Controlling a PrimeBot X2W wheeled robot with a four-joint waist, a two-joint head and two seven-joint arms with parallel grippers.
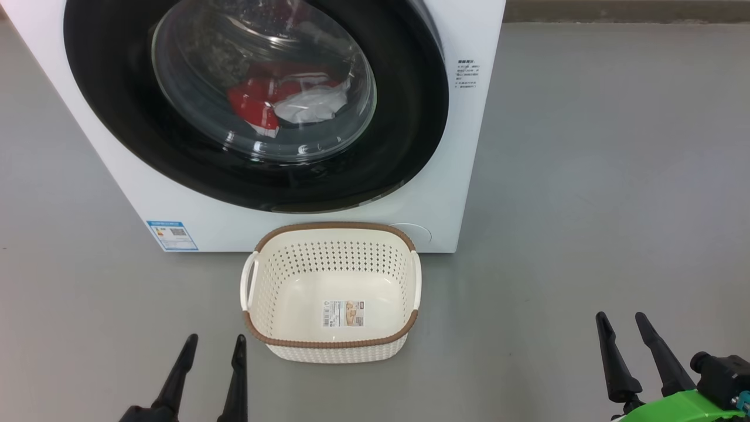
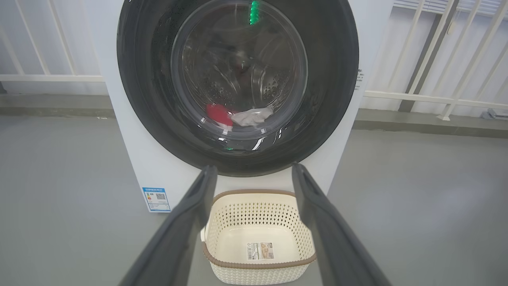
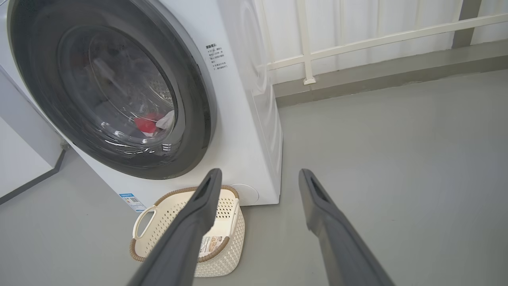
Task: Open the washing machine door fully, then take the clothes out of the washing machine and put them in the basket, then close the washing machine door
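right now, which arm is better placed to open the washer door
Probably left. The left tool, open, sits in front of the washing machine door, which is centred in its wrist view. The right tool hangs beyond the washing machine's right edge, pointing forward. Where the handle is, I cannot tell.

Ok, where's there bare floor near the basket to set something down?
Bare floor right of the washing machine and basket, ahead of the right claw. Another patch left of the basket, below the blue label. Crowded between basket and machine.
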